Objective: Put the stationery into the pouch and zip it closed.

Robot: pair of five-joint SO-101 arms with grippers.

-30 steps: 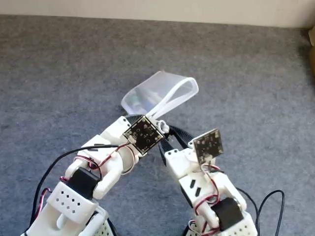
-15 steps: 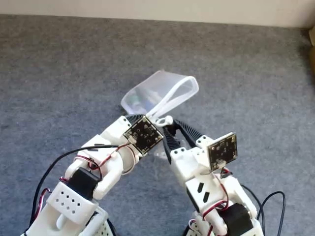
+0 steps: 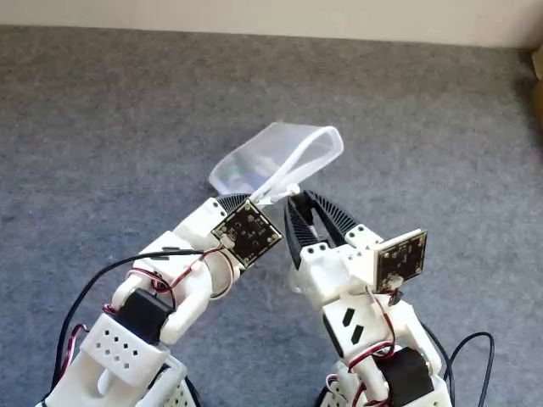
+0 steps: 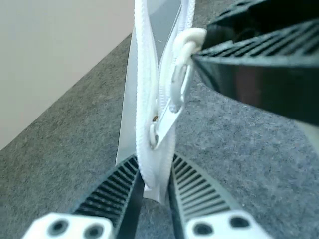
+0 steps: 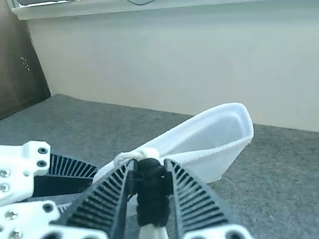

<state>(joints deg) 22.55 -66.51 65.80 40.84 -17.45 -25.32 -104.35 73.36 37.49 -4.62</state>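
A translucent white pouch (image 3: 273, 157) lies on the grey felt, its zipper edge lifted toward the arms. My left gripper (image 3: 242, 202) is shut on the near end of the zipper strip; in the left wrist view its ribbed fingers (image 4: 119, 191) clamp the white tape (image 4: 149, 149). My right gripper (image 3: 293, 197) is shut on the zipper pull (image 3: 293, 190), a white knotted cord (image 5: 139, 155) at its fingertips. The slider (image 4: 174, 94) sits a short way up the zipper. The mouth beyond it (image 5: 224, 132) stands open. What the pouch holds is too faint to tell through its wall.
Grey felt (image 3: 127, 110) covers the whole table, with a pale wall along its far edge. A brown object (image 3: 538, 80) pokes in at the right edge. The two arms stand close together near the front.
The right arm swung out to the right and its gripper rose, carrying the zipper pull upward. The left arm held still.
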